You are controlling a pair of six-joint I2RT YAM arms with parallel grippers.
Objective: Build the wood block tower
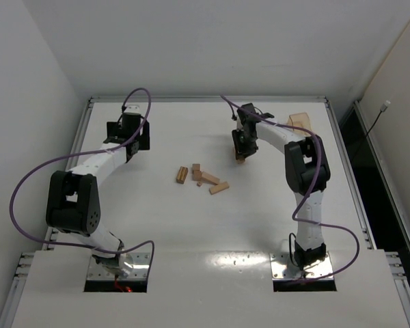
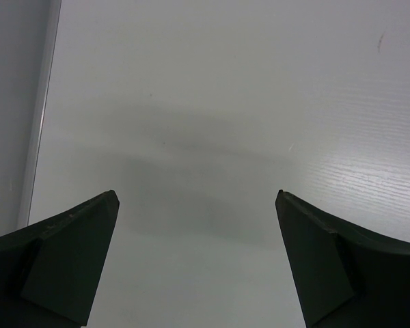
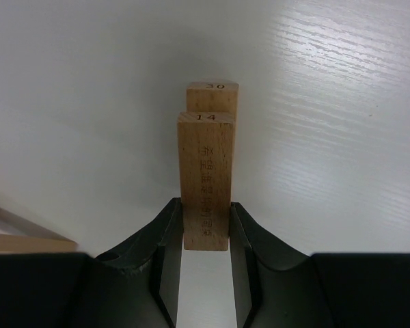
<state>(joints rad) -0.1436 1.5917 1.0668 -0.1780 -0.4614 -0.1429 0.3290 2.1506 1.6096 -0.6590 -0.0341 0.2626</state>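
Observation:
My right gripper (image 3: 205, 217) is shut on a light-tan wood block marked 14 (image 3: 205, 174), gripping its near end. A second wood block marked 30 (image 3: 212, 96) lies in line just beyond and under it; I cannot tell whether they touch. In the top view the right gripper (image 1: 240, 153) is right of centre, with a bit of block (image 1: 240, 160) at its tips. Several loose wood blocks (image 1: 210, 179) lie scattered mid-table. No taller stack shows. My left gripper (image 1: 126, 141) is open and empty over bare table in the left wrist view (image 2: 197, 198).
A translucent tan tray (image 1: 299, 121) stands at the back right, behind the right arm. Another block's edge (image 3: 27, 242) shows at the lower left of the right wrist view. The table's raised rim (image 2: 41, 116) runs left of the left gripper.

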